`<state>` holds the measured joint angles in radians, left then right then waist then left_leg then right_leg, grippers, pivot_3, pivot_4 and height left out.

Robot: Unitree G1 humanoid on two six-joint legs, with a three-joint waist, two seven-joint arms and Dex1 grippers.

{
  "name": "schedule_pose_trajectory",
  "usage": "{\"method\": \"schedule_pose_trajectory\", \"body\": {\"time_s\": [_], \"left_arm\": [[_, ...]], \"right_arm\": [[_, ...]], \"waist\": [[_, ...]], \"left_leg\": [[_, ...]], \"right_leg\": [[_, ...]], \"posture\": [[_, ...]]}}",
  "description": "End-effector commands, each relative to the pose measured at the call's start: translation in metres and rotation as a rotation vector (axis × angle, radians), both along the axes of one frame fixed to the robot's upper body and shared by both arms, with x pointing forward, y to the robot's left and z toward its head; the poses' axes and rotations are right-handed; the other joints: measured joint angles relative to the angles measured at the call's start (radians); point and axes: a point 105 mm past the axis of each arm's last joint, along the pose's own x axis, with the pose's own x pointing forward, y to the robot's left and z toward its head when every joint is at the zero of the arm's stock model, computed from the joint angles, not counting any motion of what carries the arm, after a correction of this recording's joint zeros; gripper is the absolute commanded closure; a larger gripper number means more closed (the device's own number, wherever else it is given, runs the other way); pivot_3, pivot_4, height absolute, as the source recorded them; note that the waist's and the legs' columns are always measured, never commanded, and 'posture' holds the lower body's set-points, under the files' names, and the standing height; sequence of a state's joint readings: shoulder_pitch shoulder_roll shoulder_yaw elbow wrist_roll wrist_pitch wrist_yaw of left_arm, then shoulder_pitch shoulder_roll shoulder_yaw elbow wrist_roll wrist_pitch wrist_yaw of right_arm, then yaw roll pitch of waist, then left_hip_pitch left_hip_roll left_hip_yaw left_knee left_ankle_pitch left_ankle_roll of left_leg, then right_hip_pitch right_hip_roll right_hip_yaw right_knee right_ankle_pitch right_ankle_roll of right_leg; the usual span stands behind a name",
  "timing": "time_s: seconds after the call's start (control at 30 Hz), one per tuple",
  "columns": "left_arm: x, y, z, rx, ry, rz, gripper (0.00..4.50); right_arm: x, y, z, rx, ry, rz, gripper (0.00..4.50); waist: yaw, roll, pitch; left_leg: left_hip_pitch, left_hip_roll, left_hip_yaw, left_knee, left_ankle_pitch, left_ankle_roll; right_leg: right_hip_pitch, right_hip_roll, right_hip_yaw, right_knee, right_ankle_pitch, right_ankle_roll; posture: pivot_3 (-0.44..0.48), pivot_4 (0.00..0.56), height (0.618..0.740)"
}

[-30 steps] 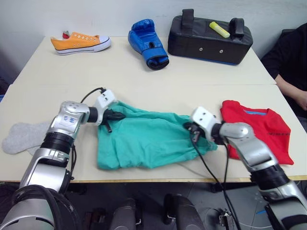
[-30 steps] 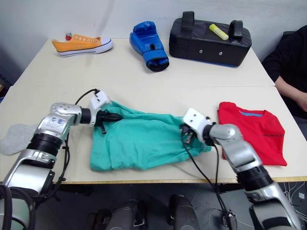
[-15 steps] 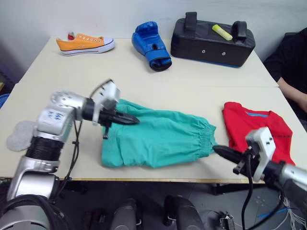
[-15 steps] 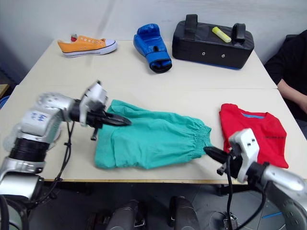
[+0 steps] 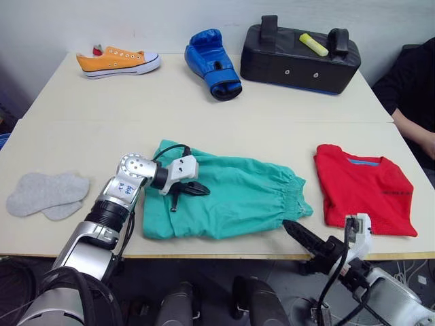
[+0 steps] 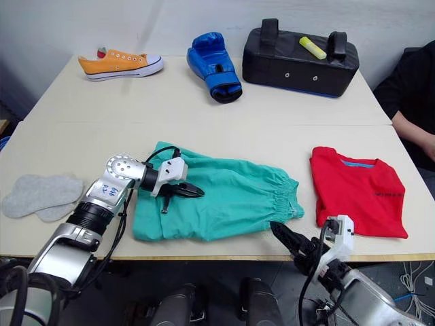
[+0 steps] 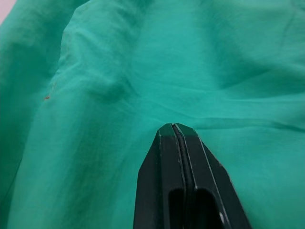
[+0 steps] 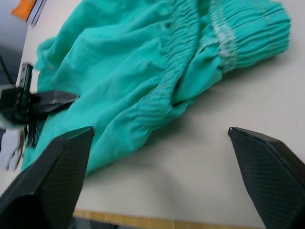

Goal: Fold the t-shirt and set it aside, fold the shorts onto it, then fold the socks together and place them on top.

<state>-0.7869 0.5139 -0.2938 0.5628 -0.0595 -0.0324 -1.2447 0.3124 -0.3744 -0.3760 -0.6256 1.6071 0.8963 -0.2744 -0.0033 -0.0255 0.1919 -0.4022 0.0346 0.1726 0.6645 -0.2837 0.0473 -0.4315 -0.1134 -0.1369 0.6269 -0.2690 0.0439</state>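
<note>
Pulling back from the cloth, the right gripper (image 6: 282, 236) has risen a little toward the front edge of the pale beige table (image 5: 204, 102), where half a second ago it was just beside the gathered waistband; its two black fingers now stand wide apart and hold nothing. The left gripper (image 5: 199, 191) has moved level over the left half of the teal-green soft fabric shorts (image 5: 231, 197), with its fingers pressed together and empty; whether the tips touch the cloth I cannot tell. The shorts lie spread flat near the front edge in the middle of the table, only a little apart from the bright red short-sleeved t-shirt (image 5: 363, 187), which lies folded at the right. The two light grey fuzzy socks (image 5: 44, 195) lie overlapping at the far left, now fully seen, while before the left arm covered part of them.
</note>
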Motion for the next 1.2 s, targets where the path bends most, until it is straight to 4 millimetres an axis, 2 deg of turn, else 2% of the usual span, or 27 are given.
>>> {"method": "schedule_pose_trajectory", "body": {"time_s": [0.03, 0.2, 0.3, 0.43, 0.63, 0.67, 0.8, 0.87, 0.97, 1.03, 1.07, 1.17, 1.2], "left_arm": [[0.004, -0.008, 0.013, -0.016, -0.061, -0.02, 4.5], [0.002, -0.011, 0.01, -0.015, -0.067, -0.026, 4.5], [0.001, -0.011, 0.006, -0.005, -0.069, -0.021, 4.5], [0.002, -0.008, -0.001, 0.006, -0.064, -0.002, 4.5], [0.01, -0.004, -0.02, 0.048, -0.056, 0.079, 4.5], [0.012, -0.005, -0.023, 0.043, -0.052, 0.104, 4.5], [0.019, -0.008, -0.027, 0.027, -0.042, 0.162, 4.5], [0.022, -0.01, -0.027, 0.008, -0.048, 0.189, 4.5], [0.029, -0.012, -0.02, -0.056, -0.047, 0.259, 4.5], [0.032, -0.011, -0.011, -0.105, -0.045, 0.292, 4.5], [0.035, -0.007, 0.001, -0.154, -0.055, 0.321, 4.5], [0.044, 0.013, 0.028, -0.264, -0.095, 0.414, 4.5], [0.046, 0.027, 0.038, -0.286, -0.12, 0.452, 4.5]], "right_arm": [[0.019, 0.002, -0.007, 0.07, 0.034, -0.047, 0.01], [0.05, 0.004, -0.011, 0.067, 0.013, -0.05, 0.01], [0.062, 0.001, -0.008, 0.02, -0.028, -0.065, 0.62], [0.067, 0.0, 0.005, -0.035, -0.113, -0.032, 2.01], [0.066, 0.009, 0.038, -0.214, -0.307, 0.088, 4.19], [0.067, 0.017, 0.052, -0.246, -0.376, 0.147, 4.47], [0.066, 0.048, 0.086, -0.348, -0.563, 0.36, 4.47], [0.066, 0.07, 0.107, -0.375, -0.669, 0.489, 4.47], [0.067, 0.114, 0.135, -0.354, -0.792, 0.712, 4.47], [0.069, 0.134, 0.138, -0.376, -0.811, 0.821, 4.47], [0.075, 0.145, 0.134, -0.403, -0.809, 0.86, 4.47], [0.087, 0.167, 0.123, -0.479, -0.812, 0.946, 4.47], [0.09, 0.175, 0.117, -0.491, -0.809, 0.985, 4.47]], "waist": [[-0.001, -0.001, 0.0], [-0.003, -0.002, -0.001], [-0.002, -0.002, -0.001], [0.0, -0.002, -0.001], [0.001, -0.001, -0.001], [0.001, -0.001, -0.002], [0.002, 0.0, -0.003], [-0.001, 0.0, -0.003], [-0.002, 0.001, -0.003], [-0.002, 0.001, -0.003], [0.0, 0.001, -0.003], [-0.004, 0.001, -0.003], [-0.005, 0.001, -0.003]], "left_leg": [[0.0, 0.0, 0.0, 0.0, 0.0, 0.0], [0.001, 0.0, 0.0, 0.0, 0.001, 0.002], [0.001, 0.0, 0.0, 0.0, 0.001, 0.002], [0.001, 0.0, 0.0, 0.0, 0.001, 0.002], [0.0, -0.001, 0.0, 0.0, 0.001, 0.003], [0.0, -0.002, 0.0, 0.001, 0.001, 0.003], [0.0, -0.002, -0.001, 0.001, -0.001, 0.009], [0.001, -0.001, -0.001, 0.001, -0.001, 0.009], [0.001, -0.001, -0.001, 0.001, -0.001, 0.009], [0.001, -0.001, -0.001, 0.001, 0.0, 0.009], [0.0, -0.001, -0.001, 0.001, 0.0, 0.008], [-0.004, -0.001, 0.0, 0.002, 0.003, 0.004], [-0.005, -0.002, 0.001, 0.002, 0.002, 0.004]], "right_leg": [[0.0, 0.0, 0.0, 0.0, 0.0, 0.0], [0.002, 0.0, 0.001, 0.0, 0.001, 0.002], [0.002, 0.0, 0.001, 0.0, 0.002, 0.002], [0.001, 0.0, 0.001, 0.0, 0.002, 0.002], [0.001, 0.0, 0.001, -0.001, 0.002, 0.003], [0.001, 0.0, 0.001, -0.001, 0.002, 0.003], [0.002, -0.001, 0.001, -0.001, 0.003, 0.004], [0.003, -0.001, 0.001, -0.001, 0.003, 0.004], [0.002, -0.001, 0.001, 0.0, 0.004, 0.004], [0.001, -0.001, 0.0, 0.0, 0.003, 0.003], [0.0, -0.001, -0.001, 0.0, 0.003, 0.003], [-0.003, -0.001, -0.002, 0.001, 0.003, 0.003], [-0.004, -0.002, -0.001, 0.001, 0.003, 0.003]], "posture": [[0.0, 0.15, 0.74], [0.0, 0.15, 0.74], [0.0, 0.15, 0.74], [0.0, 0.15, 0.74], [0.0, 0.15, 0.74], [0.0, 0.15, 0.74], [0.0, 0.15, 0.74], [0.0, 0.15, 0.74], [0.0, 0.15, 0.74], [0.0, 0.15, 0.74], [0.0, 0.15, 0.74], [0.0, 0.15, 0.74], [0.0, 0.15, 0.74]]}}
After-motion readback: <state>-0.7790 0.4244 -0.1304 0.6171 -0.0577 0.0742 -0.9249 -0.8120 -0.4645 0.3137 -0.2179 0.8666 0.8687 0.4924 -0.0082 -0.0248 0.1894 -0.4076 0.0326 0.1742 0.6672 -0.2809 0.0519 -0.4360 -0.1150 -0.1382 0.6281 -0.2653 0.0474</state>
